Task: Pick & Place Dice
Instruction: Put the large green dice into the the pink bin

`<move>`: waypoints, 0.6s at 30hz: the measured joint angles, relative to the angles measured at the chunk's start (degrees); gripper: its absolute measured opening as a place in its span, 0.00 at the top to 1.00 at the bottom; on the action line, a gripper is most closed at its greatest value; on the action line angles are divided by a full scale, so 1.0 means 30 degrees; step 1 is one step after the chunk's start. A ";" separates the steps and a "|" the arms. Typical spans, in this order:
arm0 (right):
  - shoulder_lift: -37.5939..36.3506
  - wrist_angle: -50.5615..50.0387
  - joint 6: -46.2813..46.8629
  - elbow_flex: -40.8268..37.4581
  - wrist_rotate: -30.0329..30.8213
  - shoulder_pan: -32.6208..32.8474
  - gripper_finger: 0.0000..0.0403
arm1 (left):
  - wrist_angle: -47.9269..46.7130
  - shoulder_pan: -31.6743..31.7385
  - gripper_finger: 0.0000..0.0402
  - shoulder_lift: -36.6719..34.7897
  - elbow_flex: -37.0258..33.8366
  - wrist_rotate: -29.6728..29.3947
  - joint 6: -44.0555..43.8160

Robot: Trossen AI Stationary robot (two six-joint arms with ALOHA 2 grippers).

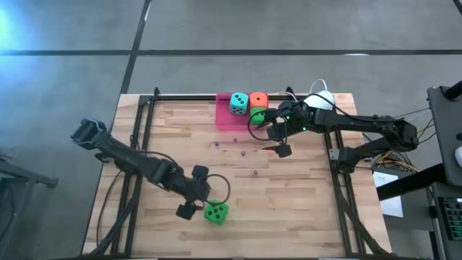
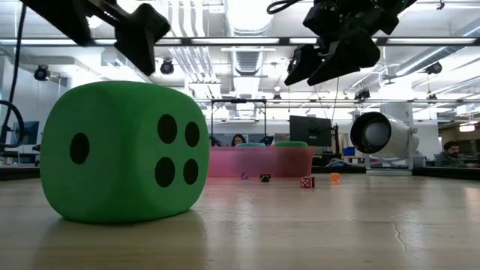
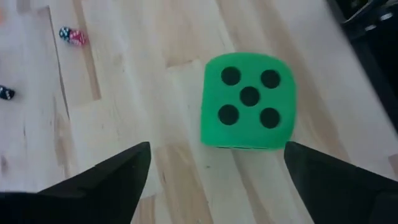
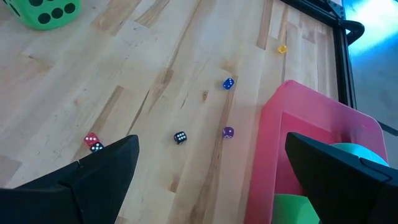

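Observation:
One bright green die (image 1: 216,212) (image 3: 249,102) (image 2: 124,154) rests flat on the wood near the table's near edge, five pips up. My left gripper (image 1: 193,191) (image 3: 214,168) hovers open above and just left of it, with the die ahead of its spread fingers. A teal die (image 1: 239,102) (image 4: 357,155), an orange die (image 1: 258,100) and the second green die (image 1: 258,114) (image 4: 295,208) sit in a pink tray (image 1: 224,119) (image 4: 292,124) at the far edge. My right gripper (image 1: 278,136) (image 4: 211,174) hangs open in the air beside the tray's right side, holding nothing.
Several tiny dice lie scattered mid-table: blue (image 4: 228,83), purple (image 4: 228,132), black (image 4: 180,137), red (image 4: 91,139), yellow (image 4: 282,49). A white rounded device (image 1: 321,100) (image 2: 382,135) stands at the far right corner. Black frame rails (image 1: 141,137) run along the table's sides.

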 joint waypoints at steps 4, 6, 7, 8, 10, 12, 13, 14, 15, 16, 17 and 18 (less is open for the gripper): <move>0.0000 0.0000 0.0029 0.0000 -0.0002 -0.0007 0.01 | -0.1570 0.0000 0.10 0.2000 0.1641 -0.0599 -0.0037; 0.0000 -0.0005 0.0003 0.0000 0.0004 -0.0007 0.01 | -0.2521 0.0000 0.09 0.3116 0.2752 -0.0718 -0.0190; 0.0000 0.0000 0.0025 0.0000 0.0004 -0.0004 0.01 | -0.2931 0.0000 0.07 0.3581 0.3324 -0.0721 -0.0302; 0.0000 0.0000 0.0029 0.0000 0.0000 -0.0003 0.01 | -0.3283 -0.0009 0.05 0.4019 0.3907 -0.0723 -0.0484; 0.0000 -0.0001 -0.0003 0.0000 -0.0002 -0.0007 0.01 | -0.3895 -0.0106 0.02 0.4775 0.4958 -0.0686 -0.0710; 0.0000 0.0000 0.0042 0.0000 0.0004 -0.0004 0.01 | -0.4478 -0.0204 0.01 0.5407 0.5738 -0.0579 -0.0825; 0.0000 -0.0007 0.0028 0.0000 0.0003 -0.0007 0.01 | -0.4641 -0.0218 0.02 0.5677 0.6039 -0.0509 -0.0924; 0.0000 -0.0005 -0.0003 0.0000 0.0004 -0.0007 0.01 | -0.4652 -0.0244 0.02 0.5848 0.6235 -0.0356 -0.0981; 0.0000 -0.0005 0.0003 0.0000 0.0004 -0.0007 0.01 | -0.4640 -0.0249 0.02 0.6019 0.6429 -0.0109 -0.1017; 0.0000 0.0000 0.0026 0.0000 0.0000 -0.0007 0.01 | -0.4620 -0.0244 0.02 0.6137 0.6623 0.0146 -0.1036; 0.0000 -0.0007 0.0039 0.0000 0.0004 -0.0007 0.01 | -0.4571 -0.0240 0.01 0.6246 0.6800 0.0376 -0.1046; 0.0000 0.0000 0.0014 0.0000 0.0004 -0.0007 0.01 | -0.4557 -0.0240 0.01 0.6402 0.6978 0.0525 -0.1071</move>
